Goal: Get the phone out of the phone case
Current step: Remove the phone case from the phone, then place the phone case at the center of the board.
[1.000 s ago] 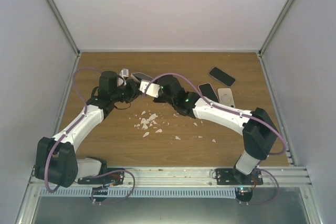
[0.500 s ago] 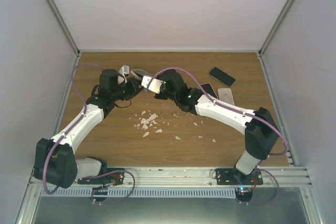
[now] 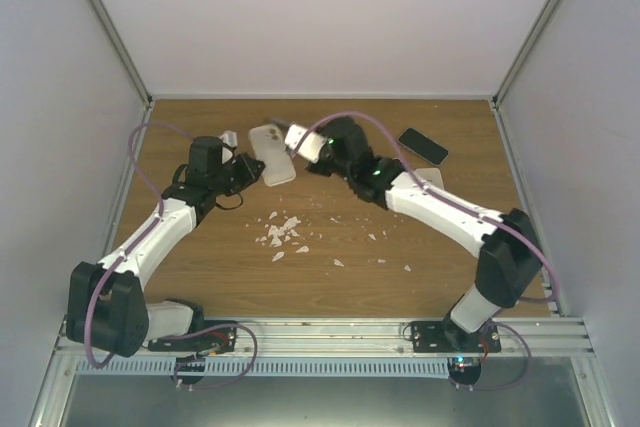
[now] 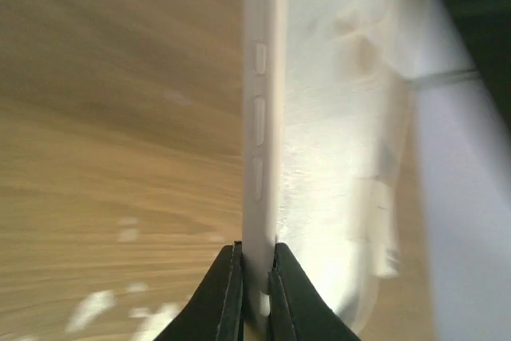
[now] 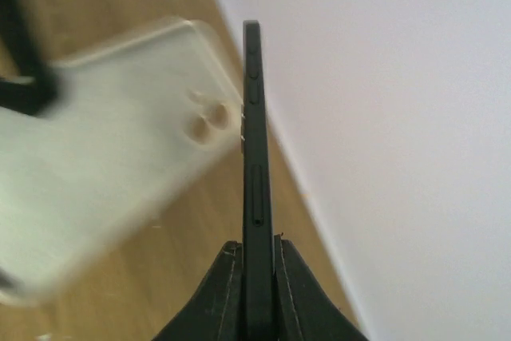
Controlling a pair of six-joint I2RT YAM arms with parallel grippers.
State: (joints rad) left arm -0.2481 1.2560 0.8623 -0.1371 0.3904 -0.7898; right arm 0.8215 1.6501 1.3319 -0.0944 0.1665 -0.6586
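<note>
The white phone case (image 3: 272,155) hangs above the back of the table, apart from the phone. My left gripper (image 3: 250,170) is shut on the case's left long edge. In the left wrist view the case's edge (image 4: 259,117) runs straight up from the shut left gripper (image 4: 257,253). The phone (image 3: 302,141) sits just right of the case, pinched by my right gripper (image 3: 318,150). In the right wrist view its dark edge (image 5: 255,157) rises from the shut right gripper (image 5: 257,249), with the blurred case (image 5: 104,181) to the left.
A black phone (image 3: 422,144) lies at the back right, and a pale one (image 3: 434,178) is partly hidden by the right arm. White fragments (image 3: 283,232) litter the table's middle. A small white piece (image 3: 232,137) is part of the left gripper. White walls enclose the table.
The phone and the case have come apart. The right gripper carried the phone back and to the right, while the left gripper kept the case, which now shows its broad face.
</note>
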